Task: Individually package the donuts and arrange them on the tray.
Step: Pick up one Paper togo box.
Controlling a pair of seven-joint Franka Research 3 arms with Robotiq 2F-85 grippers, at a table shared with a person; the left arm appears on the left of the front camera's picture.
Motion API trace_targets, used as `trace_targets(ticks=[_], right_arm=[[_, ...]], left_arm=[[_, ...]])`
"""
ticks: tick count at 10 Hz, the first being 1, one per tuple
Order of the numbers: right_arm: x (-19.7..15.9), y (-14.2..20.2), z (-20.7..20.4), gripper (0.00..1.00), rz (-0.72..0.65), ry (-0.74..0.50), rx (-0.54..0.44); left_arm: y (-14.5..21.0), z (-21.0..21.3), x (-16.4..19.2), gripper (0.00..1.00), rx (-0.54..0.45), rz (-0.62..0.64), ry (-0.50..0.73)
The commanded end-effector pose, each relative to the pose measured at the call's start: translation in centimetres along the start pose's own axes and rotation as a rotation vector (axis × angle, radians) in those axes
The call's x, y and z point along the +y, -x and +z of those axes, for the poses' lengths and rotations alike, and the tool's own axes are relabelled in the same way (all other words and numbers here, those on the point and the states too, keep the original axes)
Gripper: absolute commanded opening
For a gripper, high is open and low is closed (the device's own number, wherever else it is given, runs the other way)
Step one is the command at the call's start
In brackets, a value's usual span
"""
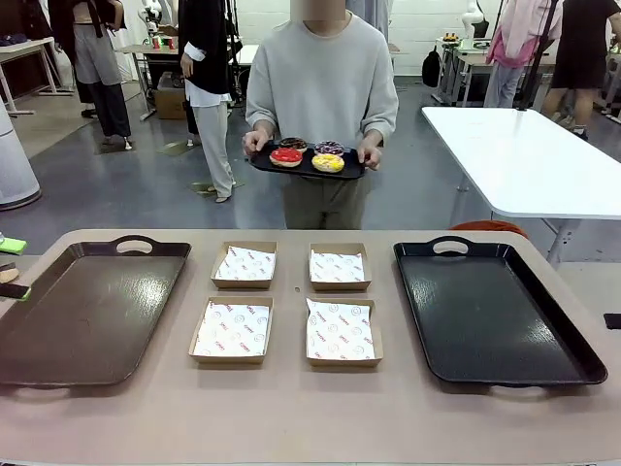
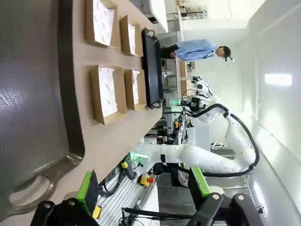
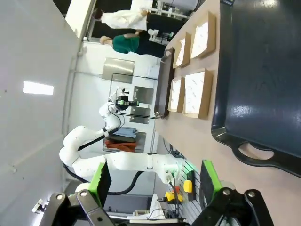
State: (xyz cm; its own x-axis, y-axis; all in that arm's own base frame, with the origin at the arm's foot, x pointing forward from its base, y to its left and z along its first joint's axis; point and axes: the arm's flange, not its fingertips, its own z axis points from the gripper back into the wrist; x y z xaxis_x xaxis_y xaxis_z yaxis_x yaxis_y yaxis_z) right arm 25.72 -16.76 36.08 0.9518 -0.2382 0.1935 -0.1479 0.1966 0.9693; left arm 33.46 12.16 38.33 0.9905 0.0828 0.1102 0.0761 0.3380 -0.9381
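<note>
A person across the table holds a small black serving tray [image 1: 351,173] bearing the donuts: red [image 1: 286,155], yellow [image 1: 328,162], chocolate-brown [image 1: 293,144] and purple-white iced [image 1: 329,148]. On the table lie four open cardboard boxes [image 1: 232,329] lined with printed paper, all without donuts. My left gripper [image 2: 143,188] is open and holds nothing; its green pads [image 1: 10,246] peek in at the table's left edge. My right gripper [image 3: 155,181] is open too, off the table's right side.
A large brown tray [image 1: 87,311] lies left of the boxes and a large black tray [image 1: 490,311] right of them, both bare. A white table [image 1: 524,155] stands behind at the right. Other people stand farther back.
</note>
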Motion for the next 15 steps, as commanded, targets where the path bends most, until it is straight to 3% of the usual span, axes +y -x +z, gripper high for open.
trace_targets(ticks=[1, 4, 5, 15], right_arm=[[1.8, 4.6, -4.5, 1.00, 0.000, 0.045, 0.000], [3.1, 4.7, -5.2, 1.00, 0.026, 0.101, -0.021], [1.2, -0.4, -0.5, 1.00, 0.028, 0.025, 0.015], [1.2, -0.4, -0.5, 1.00, 0.028, 0.025, 0.015]], left_arm=[[0.5, 0.2, 0.3, 1.00, -0.010, 0.033, -0.027], [0.8, 0.3, -0.3, 1.00, -0.043, 0.007, -0.076], [0.0, 0.2, 0.5, 1.00, -0.017, 0.019, -0.019], [0.0, 0.2, 0.5, 1.00, -0.017, 0.019, -0.019]])
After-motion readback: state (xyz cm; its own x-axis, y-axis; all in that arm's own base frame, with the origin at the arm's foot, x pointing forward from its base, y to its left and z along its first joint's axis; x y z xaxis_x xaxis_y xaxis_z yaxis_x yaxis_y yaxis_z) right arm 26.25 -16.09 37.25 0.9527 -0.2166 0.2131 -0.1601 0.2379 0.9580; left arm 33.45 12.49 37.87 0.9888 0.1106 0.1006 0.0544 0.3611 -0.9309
